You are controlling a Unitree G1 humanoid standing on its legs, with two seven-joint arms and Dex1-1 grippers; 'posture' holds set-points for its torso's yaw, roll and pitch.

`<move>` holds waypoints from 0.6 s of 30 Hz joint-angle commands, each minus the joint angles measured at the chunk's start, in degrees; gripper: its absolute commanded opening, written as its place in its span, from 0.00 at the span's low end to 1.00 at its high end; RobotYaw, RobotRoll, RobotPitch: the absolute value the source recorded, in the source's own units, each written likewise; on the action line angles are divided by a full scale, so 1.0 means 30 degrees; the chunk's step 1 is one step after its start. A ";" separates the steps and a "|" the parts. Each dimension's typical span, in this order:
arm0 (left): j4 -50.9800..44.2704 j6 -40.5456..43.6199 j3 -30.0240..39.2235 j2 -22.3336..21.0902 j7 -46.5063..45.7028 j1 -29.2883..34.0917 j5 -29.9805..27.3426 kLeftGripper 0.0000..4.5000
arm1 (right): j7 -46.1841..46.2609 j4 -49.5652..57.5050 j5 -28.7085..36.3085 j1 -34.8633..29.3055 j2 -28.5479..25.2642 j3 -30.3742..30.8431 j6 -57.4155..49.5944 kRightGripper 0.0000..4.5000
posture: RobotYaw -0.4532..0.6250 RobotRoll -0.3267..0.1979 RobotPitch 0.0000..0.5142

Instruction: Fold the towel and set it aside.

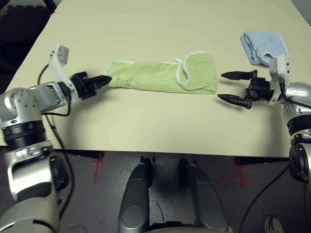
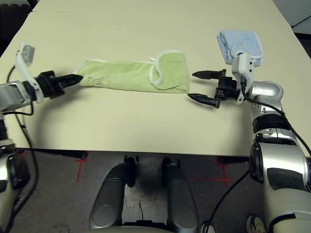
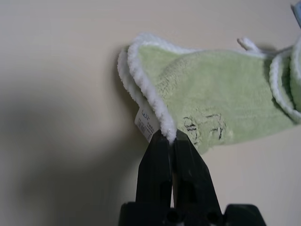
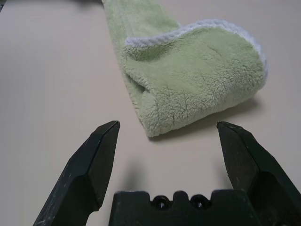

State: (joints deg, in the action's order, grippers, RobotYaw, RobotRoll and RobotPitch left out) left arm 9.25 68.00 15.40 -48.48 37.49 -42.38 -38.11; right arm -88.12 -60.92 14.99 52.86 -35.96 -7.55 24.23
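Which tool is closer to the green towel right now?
Left. The left tool is shut on the towel at its white-edged corner by the tag. The right tool is open just off the towel's other end, not touching it.

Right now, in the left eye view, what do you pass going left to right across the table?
Left claw, shut on the towel's edge → the towel → right claw, open → folded light blue cloth.
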 commanded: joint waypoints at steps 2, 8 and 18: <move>-0.0636 -0.1365 -0.1172 -0.1758 0.1802 0.0991 0.0903 0.01 | 0.0035 -0.0164 -0.0122 -0.0264 -0.0159 -0.0133 0.0154 1.00 | 0.50 0.62 0.49; 0.0123 -0.2524 -0.0946 -0.2382 0.2156 0.1500 0.1558 0.01 | 0.0089 -0.0295 -0.0184 -0.0157 -0.0058 -0.0079 0.0173 1.00 | 0.51 0.62 0.50; -0.0783 -0.3612 -0.2713 -0.0823 0.2651 -0.1482 0.2148 0.01 | 0.0069 -0.0446 -0.0279 0.0156 0.0064 -0.0080 0.0123 1.00 | 0.51 0.62 0.49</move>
State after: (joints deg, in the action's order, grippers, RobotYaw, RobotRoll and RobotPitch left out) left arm 9.55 56.19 9.58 -51.21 43.57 -45.64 -31.26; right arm -87.54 -61.12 14.51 53.45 -35.38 -7.54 24.23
